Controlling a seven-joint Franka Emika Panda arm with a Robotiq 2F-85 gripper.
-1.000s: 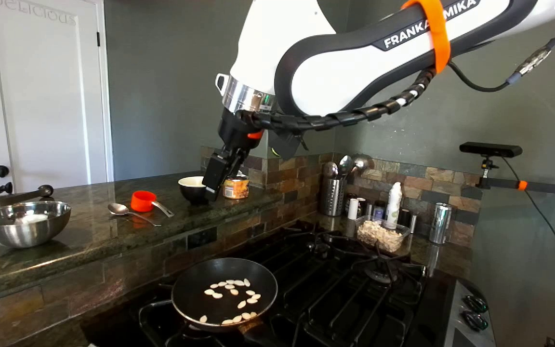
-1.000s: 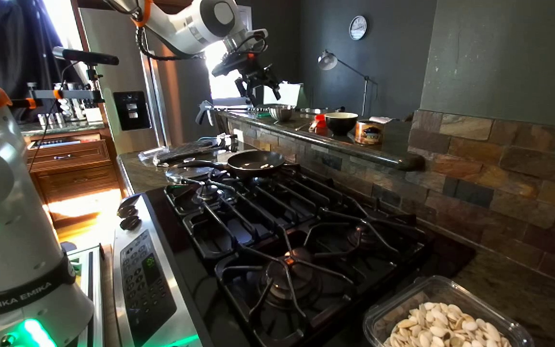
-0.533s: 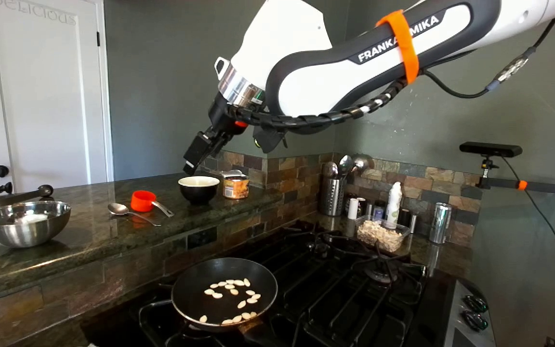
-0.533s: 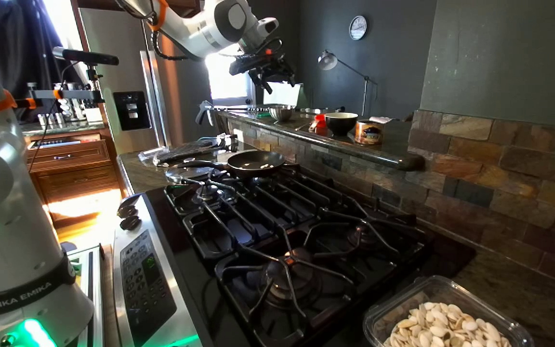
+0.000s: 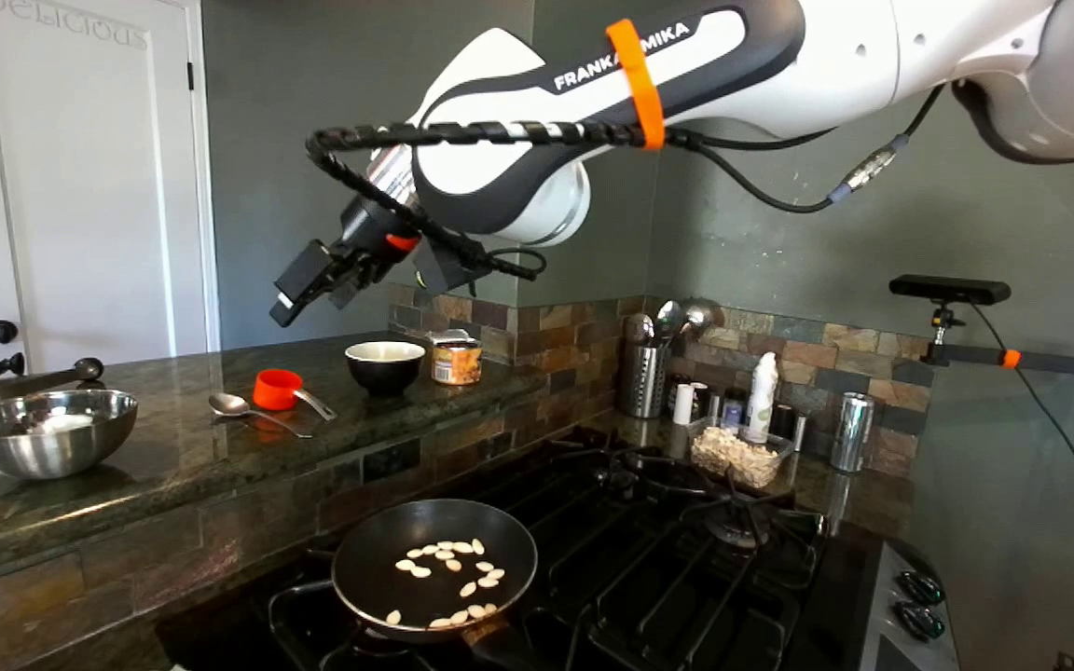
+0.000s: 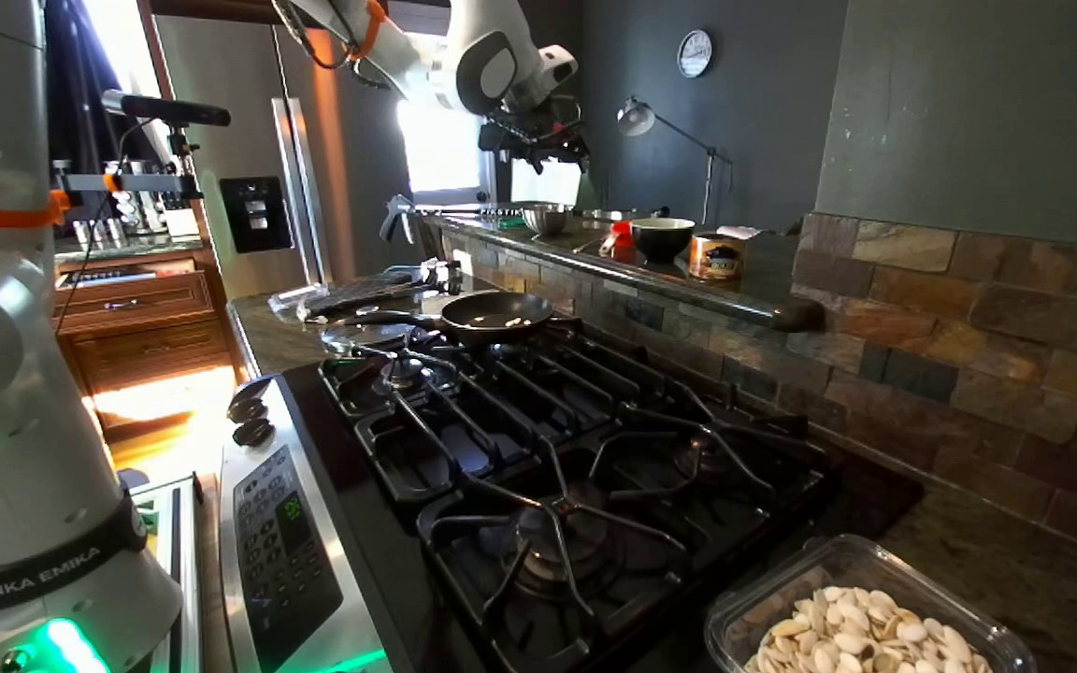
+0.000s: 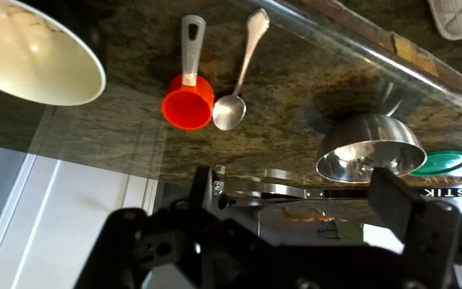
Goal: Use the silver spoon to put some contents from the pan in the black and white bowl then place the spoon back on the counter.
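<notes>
The silver spoon (image 5: 231, 404) lies on the raised counter in an exterior view; it also shows in the wrist view (image 7: 229, 111). The black and white bowl (image 5: 385, 373) stands upright on the same counter and shows in the wrist view (image 7: 34, 60). The black pan (image 5: 374, 578) rests on the stove with several pale seeds (image 5: 453, 565) in it; the pan shows in an exterior view too (image 6: 496, 313). My gripper (image 5: 309, 303) is tilted in the air above the counter, over the spoon's area and touching nothing. In the wrist view the gripper (image 7: 291, 176) is open and empty.
A red measuring cup (image 5: 278, 389) lies right beside the spoon. A steel bowl (image 5: 48, 433) and a can (image 5: 457, 362) stand on the counter. A clear tub of seeds (image 6: 861, 636) sits beside the stove. The counter's edge drops to the stove.
In both exterior views the arm has swung along the counter, away from the can and past the black and white bowl. The gripper has tilted and risen. The objects have not moved.
</notes>
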